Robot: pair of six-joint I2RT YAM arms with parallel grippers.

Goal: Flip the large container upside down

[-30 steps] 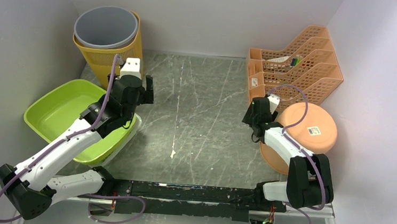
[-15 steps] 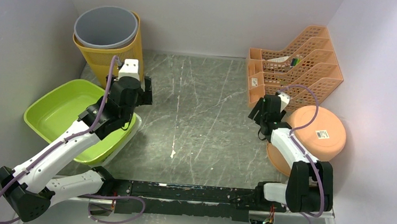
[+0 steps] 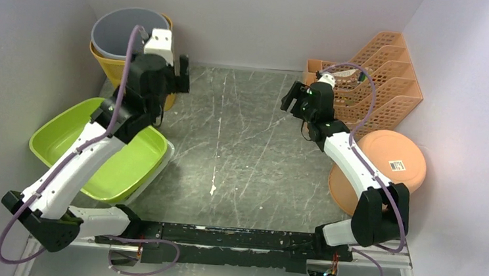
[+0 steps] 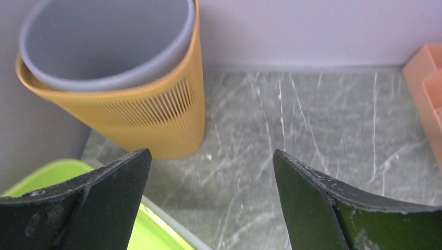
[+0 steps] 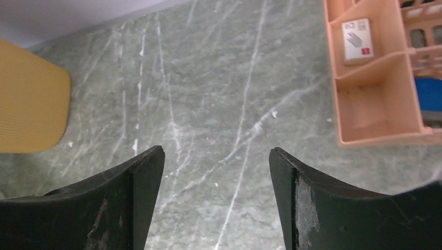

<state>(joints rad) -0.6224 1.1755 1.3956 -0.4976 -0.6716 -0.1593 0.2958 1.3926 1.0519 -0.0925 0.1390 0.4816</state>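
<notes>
You had both sets of jaws spread and empty, with the orange basin [image 3: 385,156] lying bottom-up at the bench's [image 3: 247,151] right edge, so swinging your right arm [image 3: 350,163] back carelessly could have knocked it askew.

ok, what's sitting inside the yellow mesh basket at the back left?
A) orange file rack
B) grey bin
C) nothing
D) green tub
B: the grey bin is nested in the yellow mesh basket, with its rim standing above the basket's rim.
</notes>
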